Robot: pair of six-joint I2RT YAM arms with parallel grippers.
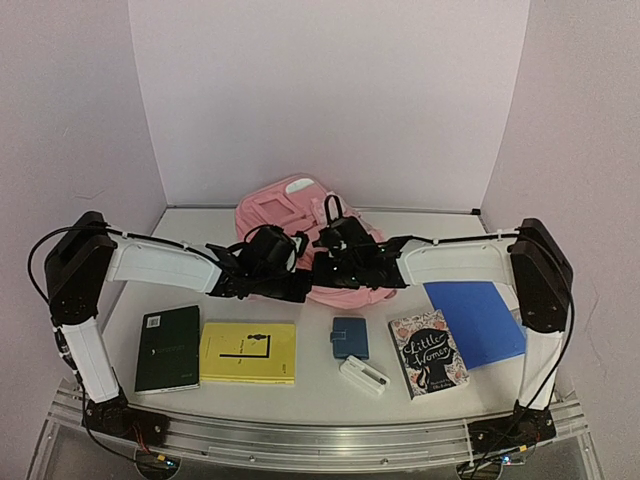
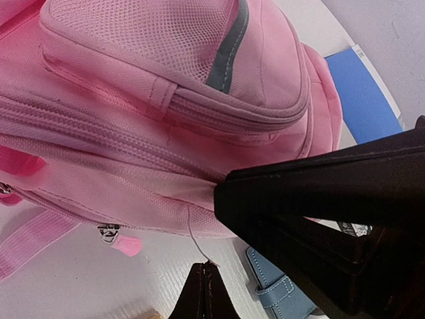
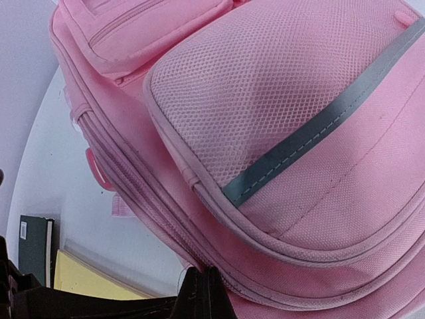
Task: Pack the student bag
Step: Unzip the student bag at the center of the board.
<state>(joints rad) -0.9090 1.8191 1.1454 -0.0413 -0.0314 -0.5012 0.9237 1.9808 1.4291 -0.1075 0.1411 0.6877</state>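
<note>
Left gripper and right gripper fully closed, left holding a thin string, beside student bag. Soft, limp, probably light: take by zip pull.

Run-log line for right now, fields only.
left gripper: shut, at student bag | right gripper: shut, at student bag | Little Women book, yellow book, blue folder: on table

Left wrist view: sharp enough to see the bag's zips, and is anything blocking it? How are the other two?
Left wrist: student bag sharp, pink zip pull clear; a blurred black shape fills the lower right. Right wrist: mesh and grey strip crisp, no glare. Top external: even, soft light, no hard shadows, bag partly hidden.
</note>
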